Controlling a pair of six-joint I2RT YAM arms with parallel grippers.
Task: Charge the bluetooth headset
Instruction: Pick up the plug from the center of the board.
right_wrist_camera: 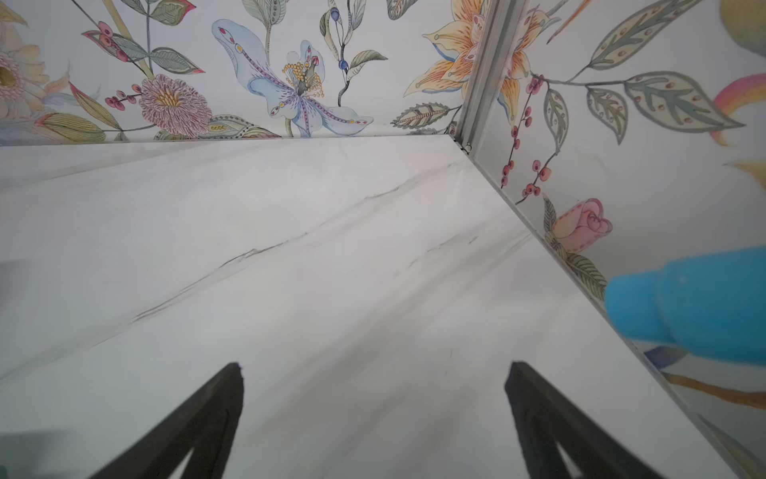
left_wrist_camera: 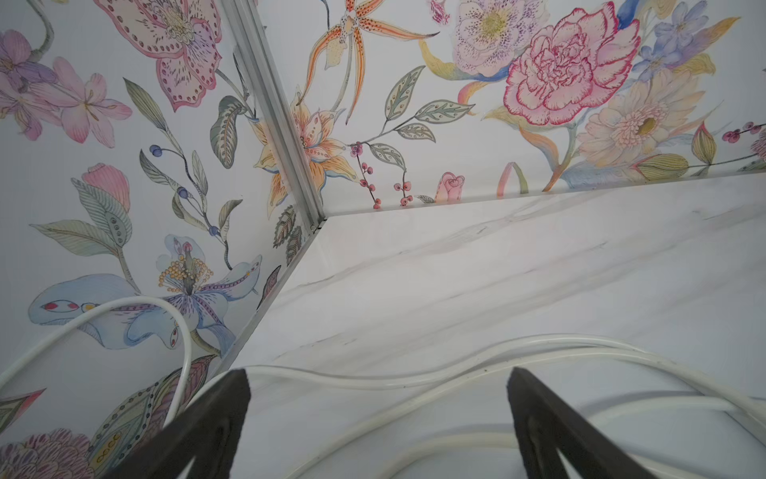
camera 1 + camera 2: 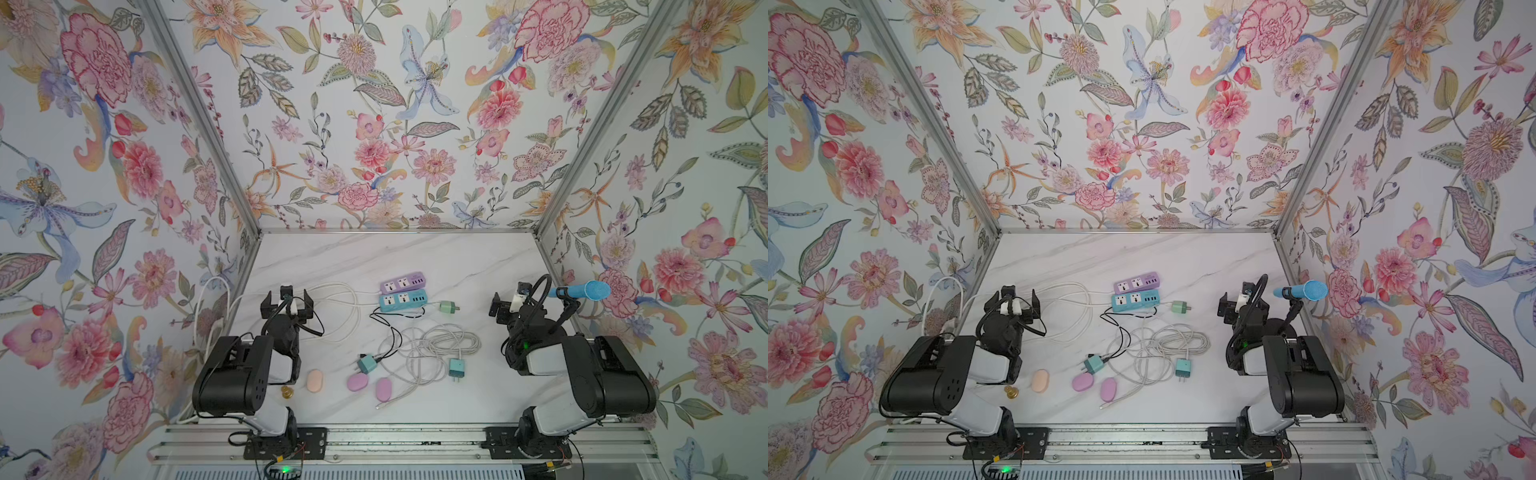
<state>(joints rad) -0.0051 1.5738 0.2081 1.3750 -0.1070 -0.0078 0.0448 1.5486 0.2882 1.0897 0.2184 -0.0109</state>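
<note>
Nothing's begun, I'd say. Over the table (image 3: 415, 257), the left claw (image 3: 286, 299) and right claw (image 1: 375, 367) both gape wide, holding nothing. The blue strip (image 3: 402, 300) lies at twelve o'clock from the cable tangle (image 3: 432, 353). A teal charger (image 3: 366, 364) lies loose, not in a socket. The headset is probably one of the oval cases, pink case (image 3: 357, 382) or peach case (image 3: 314, 380). No lead looks plugged into either. They sit about five o'clock from the left claw and eight from the right, well apart from both.
</note>
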